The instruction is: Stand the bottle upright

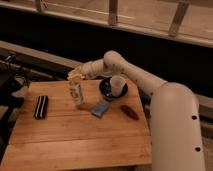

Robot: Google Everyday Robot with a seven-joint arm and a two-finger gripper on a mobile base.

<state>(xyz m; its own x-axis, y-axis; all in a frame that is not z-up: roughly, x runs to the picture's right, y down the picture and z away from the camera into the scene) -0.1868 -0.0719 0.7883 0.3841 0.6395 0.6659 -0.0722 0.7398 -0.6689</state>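
Observation:
A pale bottle (76, 94) hangs tilted over the wooden table (75, 140), left of the middle near the far edge. My gripper (75, 76) holds the bottle's top, at the end of the white arm (120, 67) that reaches in from the right.
A dark bowl (106, 89) holding a white cup (118, 84) sits right of the bottle. A blue sponge-like item (100, 108) and a dark red object (129, 111) lie in front of it. A black rectangular object (40, 106) lies at the left. Dark equipment (10, 82) stands off the table's left edge.

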